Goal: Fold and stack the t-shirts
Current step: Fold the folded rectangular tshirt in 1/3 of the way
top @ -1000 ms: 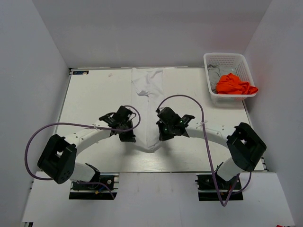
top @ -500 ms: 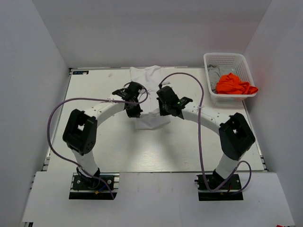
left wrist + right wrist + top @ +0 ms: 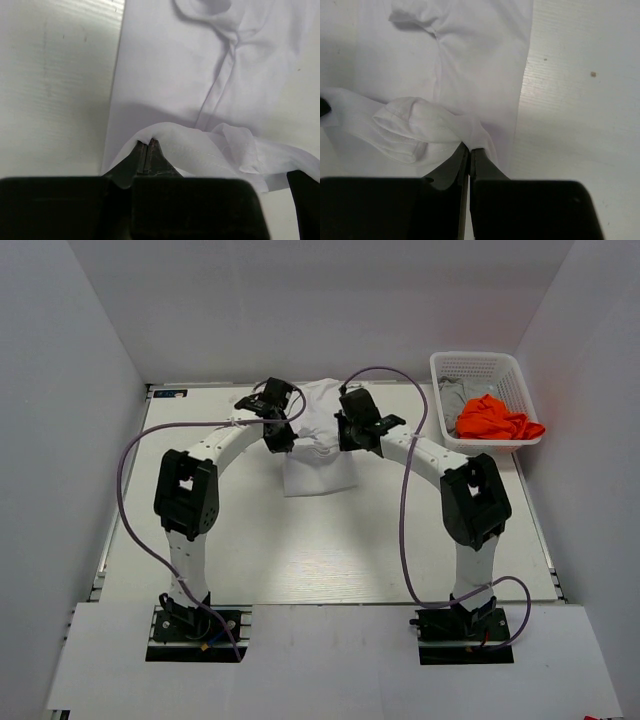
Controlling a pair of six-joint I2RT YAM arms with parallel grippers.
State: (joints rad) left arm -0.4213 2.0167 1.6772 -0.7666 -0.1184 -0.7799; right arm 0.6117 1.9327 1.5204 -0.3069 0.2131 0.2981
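Note:
The white t-shirt lies at the back middle of the table, folded over on itself. My left gripper is shut on its hem at the left, seen in the left wrist view with cloth bunched over the tips. My right gripper is shut on the hem at the right, seen in the right wrist view above the shirt. Both hold the lifted edge over the middle of the shirt. The orange t-shirt and the grey t-shirt lie in the basket.
A white lattice basket stands at the back right corner of the table. The bare white tabletop stretches between the shirt and the arm bases. Grey walls close in the left, right and back.
Both grippers have carried the shirt's near edge from the front of the table toward the back, folding the lower half over the upper half. The arms are now stretched far forward.

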